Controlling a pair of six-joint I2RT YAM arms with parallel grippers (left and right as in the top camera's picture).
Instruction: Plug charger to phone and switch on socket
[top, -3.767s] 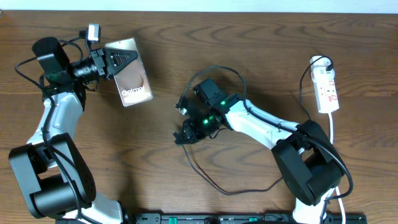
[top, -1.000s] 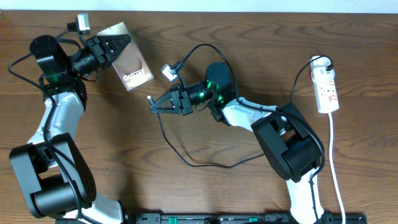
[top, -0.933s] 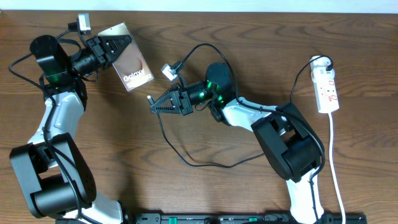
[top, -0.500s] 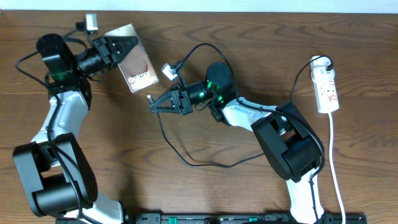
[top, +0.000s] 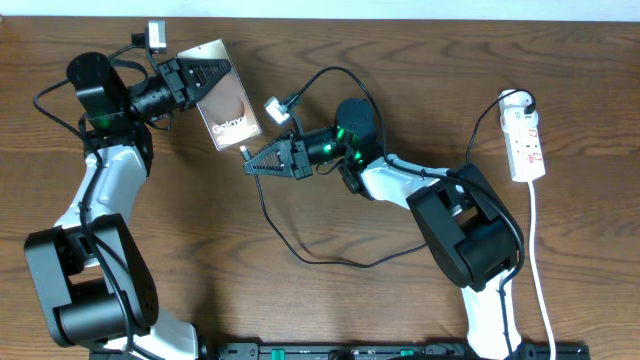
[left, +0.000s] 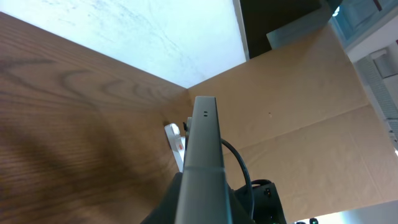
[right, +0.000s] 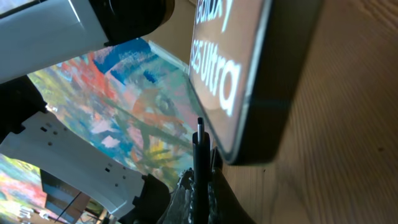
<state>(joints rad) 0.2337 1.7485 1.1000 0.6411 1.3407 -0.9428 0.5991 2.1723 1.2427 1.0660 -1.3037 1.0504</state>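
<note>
The phone (top: 228, 108) is gripped at its upper end by the left fingers (top: 205, 72), which are closed on it. It is held tilted at the upper left of the desk (top: 420, 50), with its glossy brownish screen turned up and its lettered end pointing toward the middle. From the left wrist it is seen edge-on (left: 203, 155), clamped between the fingers (left: 163, 205). Its lower end is clear of the desk.

The charger (top: 300, 256) is held near its end by the right fingers (top: 268, 165), which are closed on it. The small plug tip (top: 245, 153) is brought just beside the lettered end of the phone. From the right wrist the plug tip (right: 199, 134) is seen standing up from the fingers (right: 186, 199), close below the phone's edge (right: 261, 81), where "S25 Ultra" can be read. Contact between tip and phone cannot be made out. The rest of the thin black cable is laid in a loose loop on the desk, below the right arm.

The socket (top: 526, 140) is laid at the far right of the desk, well apart from both fingers, with its white lead (top: 538, 260) trailing toward the near edge.
</note>
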